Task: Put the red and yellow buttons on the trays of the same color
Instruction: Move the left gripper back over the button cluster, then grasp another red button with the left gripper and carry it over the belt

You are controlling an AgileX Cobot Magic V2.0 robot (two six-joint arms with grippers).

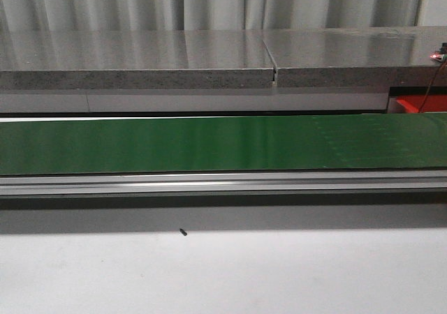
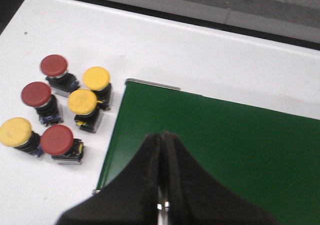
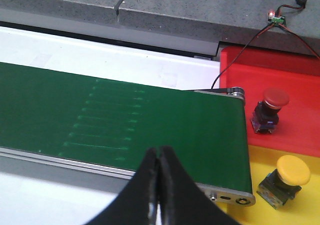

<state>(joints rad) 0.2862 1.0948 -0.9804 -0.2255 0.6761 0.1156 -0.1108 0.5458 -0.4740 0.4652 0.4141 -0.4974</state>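
Because the six unsorted buttons sit in a cluster at the left of the left wrist frame, on the white desk [image 2: 210, 60] just beside the end of the green belt [image 2: 225, 150], your coming move turns on the left arm: it is the nearer one. The left pincer [image 2: 162, 140] is pressed fully together and holds nothing, hanging over the belt's end at lower centre, so the cluster lies to its left in that frame. The closest caps look like the red button [image 2: 56, 139] at lower left and the yellow button [image 2: 82, 101] just above it. They stand crowded, some touching, so you will want the pincer spread before descending.

In the right wrist frame the right pincer [image 3: 158, 160] is likewise pinched together and empty over the belt; a sorted red button [image 3: 270, 107] stands on the red tray [image 3: 295, 75], a sorted yellow button [image 3: 286, 179] on the yellow tray [image 3: 300, 212].
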